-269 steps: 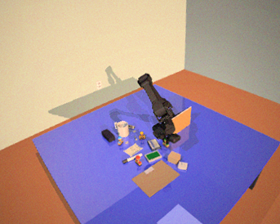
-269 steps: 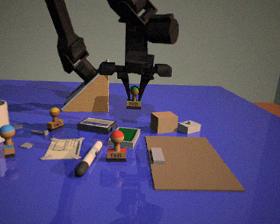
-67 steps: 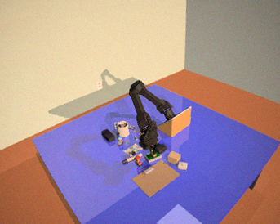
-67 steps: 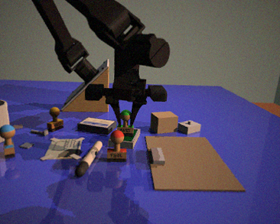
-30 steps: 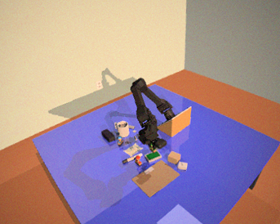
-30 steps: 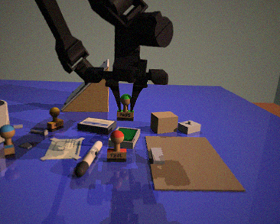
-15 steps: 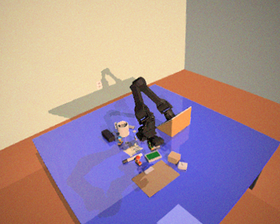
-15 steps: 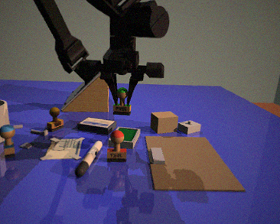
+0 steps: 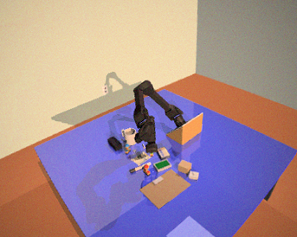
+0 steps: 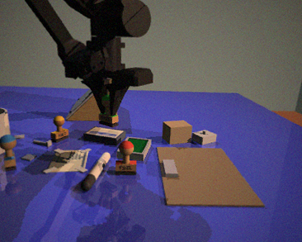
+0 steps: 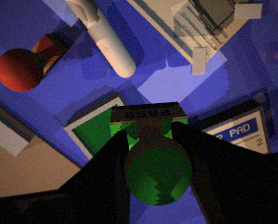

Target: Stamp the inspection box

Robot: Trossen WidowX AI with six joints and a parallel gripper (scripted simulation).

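My gripper [image 9: 150, 149] [image 10: 109, 108] [image 11: 149, 134] is shut on the PASS stamp [image 10: 108, 119] [image 11: 158, 176], green knob toward the wrist camera and block downward. It hangs above the bench, behind the pad's lid in the exterior view. The green ink pad [image 9: 162, 164] [image 10: 140, 145] [image 11: 95, 129] lies open beside its lid [image 9: 163, 152] [image 10: 104, 134] [image 11: 239, 134]. A pale sheet [image 9: 141, 157] [image 10: 69, 161] [image 11: 186, 44] with dark marks and taped corners looks like the card. Its inspection box cannot be made out. The stamp's underside is hidden.
A red-knobbed stamp [image 9: 146, 168] [image 10: 125, 167] [image 11: 21, 70] and a marker [image 10: 97, 170] [image 11: 117, 56] lie between sheet and brown board [image 9: 169, 193] [image 10: 209, 180] [image 11: 40, 175]. Orange [image 10: 59, 132] and blue [image 10: 8, 144] stamps, a mug [image 9: 130, 136], a carton [image 9: 185, 166] [image 10: 177, 132] and a leaning panel [image 9: 190, 131] stand around.
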